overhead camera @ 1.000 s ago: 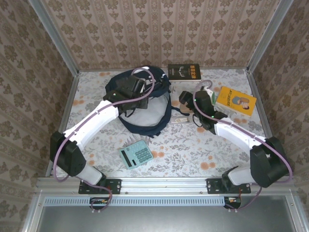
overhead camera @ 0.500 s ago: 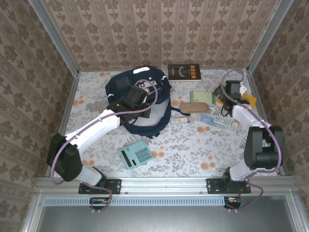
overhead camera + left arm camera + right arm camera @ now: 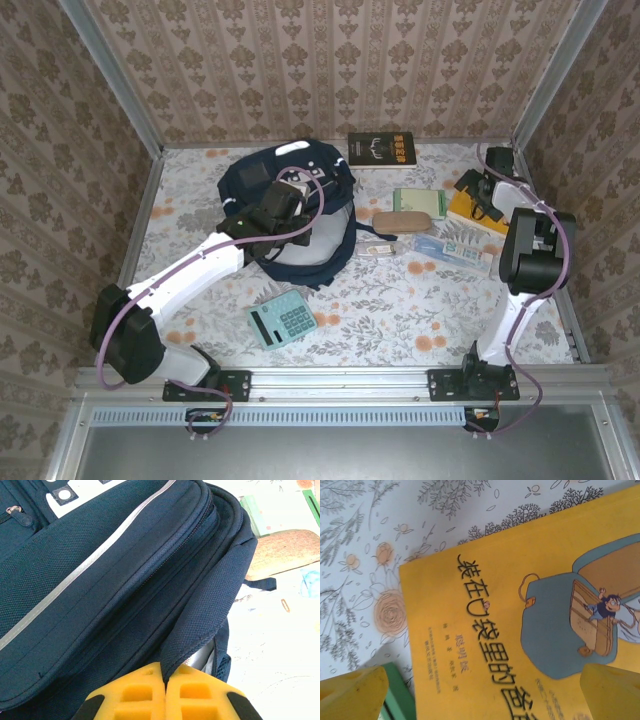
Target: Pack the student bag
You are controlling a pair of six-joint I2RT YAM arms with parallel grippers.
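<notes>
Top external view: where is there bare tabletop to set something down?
Free: table left of the student bag, and the near stretch right of the calculator. Crowded: between bag and yellow book, around the brown case.

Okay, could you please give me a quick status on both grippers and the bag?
Left gripper shut on the student bag, at its rim. Right gripper open above the yellow book. Nothing between jaws and book.

The student bag [image 3: 100,605] is navy with a pale grey stripe; the book [image 3: 445,680] is yellow; the table cover [image 3: 370,530] shows orange flowers.
</notes>
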